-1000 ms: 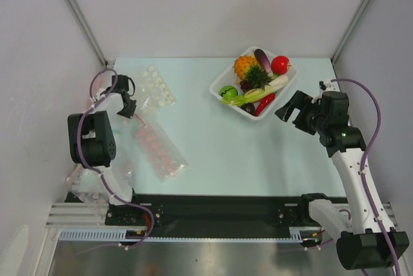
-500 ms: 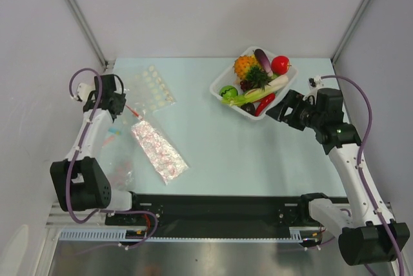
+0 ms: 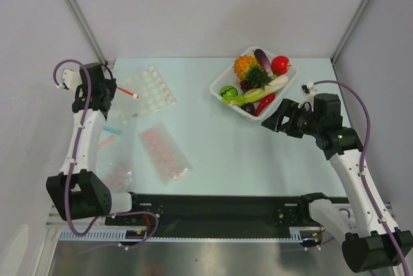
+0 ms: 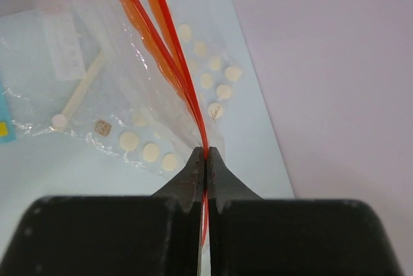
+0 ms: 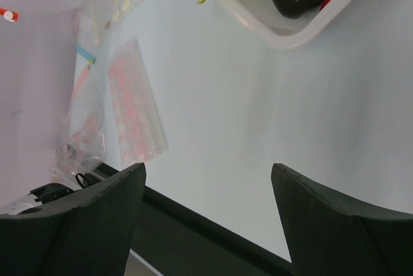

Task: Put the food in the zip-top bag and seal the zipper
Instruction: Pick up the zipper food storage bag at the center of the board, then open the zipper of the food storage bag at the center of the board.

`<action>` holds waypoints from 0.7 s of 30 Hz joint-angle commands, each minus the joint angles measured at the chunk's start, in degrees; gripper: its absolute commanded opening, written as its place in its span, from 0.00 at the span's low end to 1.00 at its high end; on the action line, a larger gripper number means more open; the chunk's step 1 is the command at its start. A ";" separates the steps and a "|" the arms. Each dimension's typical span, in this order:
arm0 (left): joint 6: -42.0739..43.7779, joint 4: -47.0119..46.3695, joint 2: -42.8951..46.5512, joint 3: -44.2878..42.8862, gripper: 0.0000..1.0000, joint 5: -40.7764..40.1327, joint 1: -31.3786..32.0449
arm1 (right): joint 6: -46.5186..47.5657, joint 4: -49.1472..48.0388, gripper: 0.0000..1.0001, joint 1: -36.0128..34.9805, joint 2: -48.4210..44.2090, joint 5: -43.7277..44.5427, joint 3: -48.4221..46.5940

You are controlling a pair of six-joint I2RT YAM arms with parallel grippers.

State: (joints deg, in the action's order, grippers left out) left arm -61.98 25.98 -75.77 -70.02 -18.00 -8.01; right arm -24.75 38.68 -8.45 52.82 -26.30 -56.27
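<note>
At the far left of the tabletop (image 3: 213,140), the left gripper (image 4: 205,157) is closed tight on the zipper (image 4: 169,57) of the clear bag (image 4: 84,37). Compared with a second ago, this arm has swung outward and up. The mouth of the bag is now lifted off the tabletop, and the rest of the bag hangs below it, near the sheet of white dots (image 3: 151,88). The packet of pink dots (image 3: 165,152) lies flat a little further right.

The food is all in the white tray (image 3: 218,90): the pineapple (image 3: 244,65), the green fruit (image 3: 226,91) and the red fruit (image 3: 280,64). The right gripper (image 3: 276,120), with its jaws wide and holding nothing, has come closer to the near edge of the tray. I judge that the bag is being held up for filling. However, its mouth looks pinched shut at the held end, and no food is in it yet.
</note>
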 commanded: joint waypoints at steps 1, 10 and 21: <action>4.05 -3.56 3.43 -0.39 0.00 6.30 1.23 | 0.76 0.53 0.85 -0.78 -0.35 -1.11 -1.30; 8.27 3.46 4.75 -2.22 0.00 6.93 23.11 | -0.82 -6.33 0.74 -5.08 5.36 -3.58 -4.36; 0.64 12.52 -1.13 -8.73 0.00 3.14 46.14 | 1.90 -11.43 0.72 -17.47 15.99 -2.96 -14.30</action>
State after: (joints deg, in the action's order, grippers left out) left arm -57.87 35.73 -75.13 -75.40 -13.17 34.96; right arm -24.34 31.33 -23.55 67.85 -28.56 -66.70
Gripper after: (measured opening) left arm 0.010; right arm 0.719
